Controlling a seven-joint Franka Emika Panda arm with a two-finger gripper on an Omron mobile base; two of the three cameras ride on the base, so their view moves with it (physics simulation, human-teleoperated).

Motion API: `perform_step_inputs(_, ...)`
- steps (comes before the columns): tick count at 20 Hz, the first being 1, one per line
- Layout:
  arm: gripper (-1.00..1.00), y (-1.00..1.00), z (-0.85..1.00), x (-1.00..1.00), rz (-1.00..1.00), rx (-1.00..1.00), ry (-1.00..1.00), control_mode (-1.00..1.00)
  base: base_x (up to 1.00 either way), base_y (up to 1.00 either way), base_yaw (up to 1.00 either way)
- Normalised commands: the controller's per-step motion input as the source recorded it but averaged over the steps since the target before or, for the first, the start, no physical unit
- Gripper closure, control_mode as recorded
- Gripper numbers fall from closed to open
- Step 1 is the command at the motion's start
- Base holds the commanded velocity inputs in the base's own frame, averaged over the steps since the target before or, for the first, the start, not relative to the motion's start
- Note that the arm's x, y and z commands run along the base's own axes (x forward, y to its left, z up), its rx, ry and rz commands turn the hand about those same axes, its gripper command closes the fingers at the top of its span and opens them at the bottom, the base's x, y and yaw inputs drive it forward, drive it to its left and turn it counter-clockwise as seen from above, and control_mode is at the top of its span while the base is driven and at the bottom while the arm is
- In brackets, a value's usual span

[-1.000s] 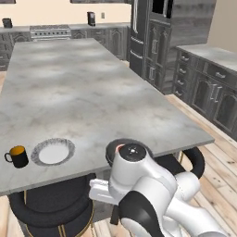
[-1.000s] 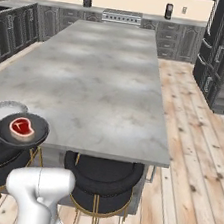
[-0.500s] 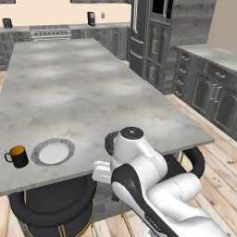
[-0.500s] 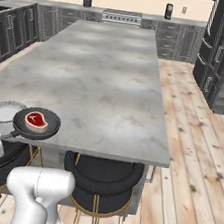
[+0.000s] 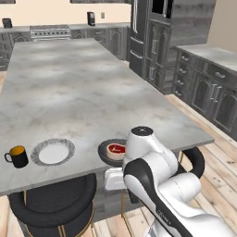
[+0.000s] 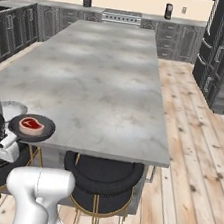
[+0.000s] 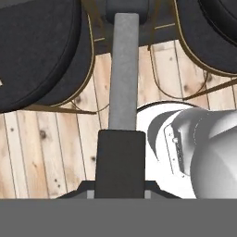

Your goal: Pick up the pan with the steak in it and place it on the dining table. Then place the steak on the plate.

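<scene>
I see my jaws clamped tight on the pan point(image 5: 111, 152) handle, with the steak point(image 6: 30, 123) inside, at the worktop point(image 5: 69, 92) edge.

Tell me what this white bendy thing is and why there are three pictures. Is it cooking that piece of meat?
The white bendy thing is a robot arm in a pretend, computer-drawn kitchen. Two pictures come from cameras riding behind the arm, one on its left and one on its right, so they show the same scene from two sides. The third camera sits on the robot's hand and looks along it, down past a long dark handle at the wooden floor and black stools.

It isn't cooking. Its gripper is shut on the handle of the pan, a small black frying pan, and brings it over the near edge of the dining table. A red steak lies in the pan. On the table are a plate and a black mug.
</scene>
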Motion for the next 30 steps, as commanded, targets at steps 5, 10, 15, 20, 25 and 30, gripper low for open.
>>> perform_step_inputs(5, 1.0, -0.47, -0.16, -0.25, 0.29, 0.02, -0.07, -1.0, 0.0, 0.0, 0.0)
perform_step_inputs(10, 1.0, -0.67, 0.03, -0.04, 0.15, 0.17, -0.26, -1.0, 0.0, 0.0, 0.0)
perform_step_inputs(15, 1.0, -0.63, 0.0, 0.0, 0.14, 0.21, -0.27, -1.0, 0.0, 0.0, 0.0)
perform_step_inputs(20, 1.0, -0.1, -0.01, 0.01, 0.05, 0.03, -0.03, -1.0, 0.0, 0.0, 0.0)
perform_step_inputs(25, 1.0, 0.0, -0.31, 0.01, 0.0, -0.03, -0.02, -1.0, 0.0, 0.0, 0.0)
perform_step_inputs(30, 1.0, -0.02, -0.43, 0.08, 0.0, -0.02, -0.07, -1.0, 0.0, 0.0, 0.0)
